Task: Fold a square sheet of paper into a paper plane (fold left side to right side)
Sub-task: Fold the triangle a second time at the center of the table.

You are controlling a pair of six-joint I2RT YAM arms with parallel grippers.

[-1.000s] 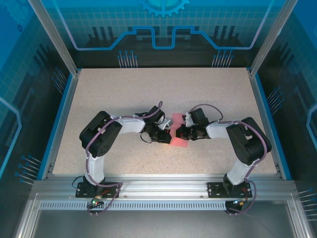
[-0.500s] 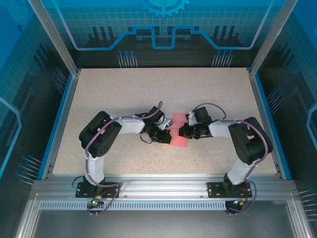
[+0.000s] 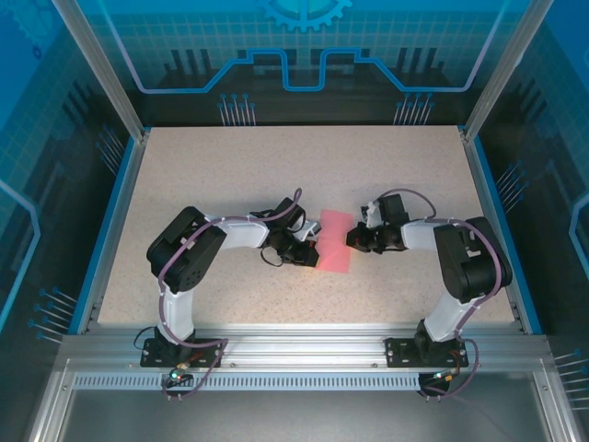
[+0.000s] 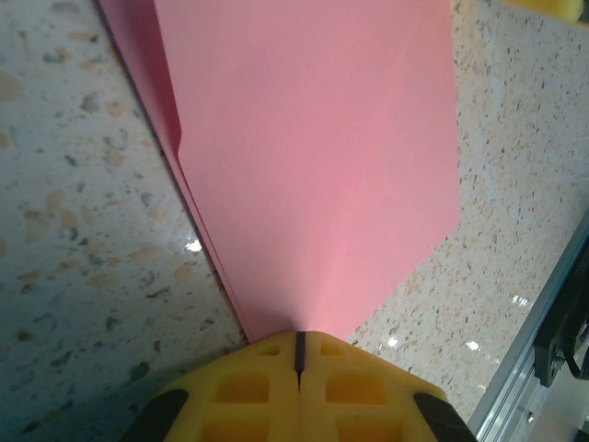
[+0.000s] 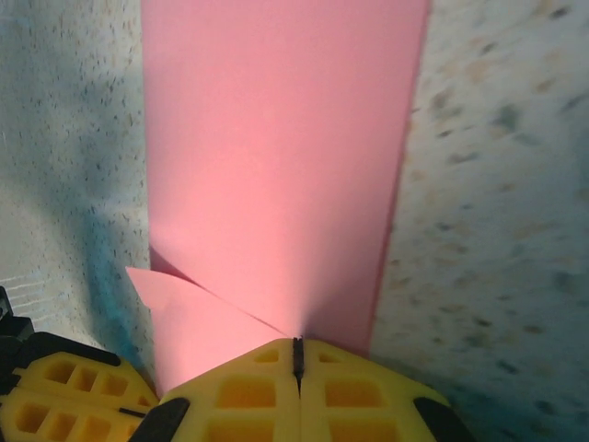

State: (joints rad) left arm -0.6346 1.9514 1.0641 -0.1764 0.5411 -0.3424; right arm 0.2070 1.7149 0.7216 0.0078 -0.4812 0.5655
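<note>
The square sheet of paper (image 3: 334, 241) is pink-red and lies flat at mid-table as a narrow upright strip, doubled over, with two layers showing along one long edge (image 4: 198, 230). My left gripper (image 3: 309, 250) is shut, and its closed yellow tips (image 4: 299, 336) rest at the strip's left edge. My right gripper (image 3: 353, 238) is also shut, with its tips (image 5: 296, 343) at the strip's right edge. In the right wrist view the paper (image 5: 276, 138) runs straight ahead, and a small triangular flap (image 5: 193, 322) stands up beside the tips. No paper plane shape shows.
The speckled tabletop (image 3: 230, 166) is bordered by blue rails (image 3: 118, 221) and an aluminium frame (image 3: 294, 345) at the near edge. The left gripper's yellow fingers (image 5: 64, 396) show in the right wrist view, close to the right gripper.
My right gripper has slid to the right across the paper, uncovering more of the pink strip. The left arm has stayed put.
</note>
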